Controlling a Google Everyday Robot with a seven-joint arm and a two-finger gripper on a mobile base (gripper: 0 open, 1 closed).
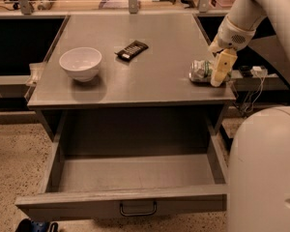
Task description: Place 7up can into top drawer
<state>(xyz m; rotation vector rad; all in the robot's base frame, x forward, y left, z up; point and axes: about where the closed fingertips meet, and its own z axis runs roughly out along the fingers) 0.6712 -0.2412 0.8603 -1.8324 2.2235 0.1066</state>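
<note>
The 7up can (pixel 201 71), silvery-white with green marks and dented, lies on its side near the right edge of the grey table top (pixel 150 66). My gripper (pixel 218 74) hangs from the white arm at the upper right, its yellowish finger right at the can's right end and partly in front of it. The top drawer (pixel 130 178) is pulled fully open below the table, with its small curved handle (pixel 137 210) at the centre of the front panel. The drawer holds nothing.
A white bowl (pixel 80 63) stands at the table's left. A black remote-like bar (pixel 131 50) lies at the back centre. Part of my white arm (pixel 266 173) fills the lower right, next to the drawer. A side shelf with cables (pixel 253 74) sits right of the table.
</note>
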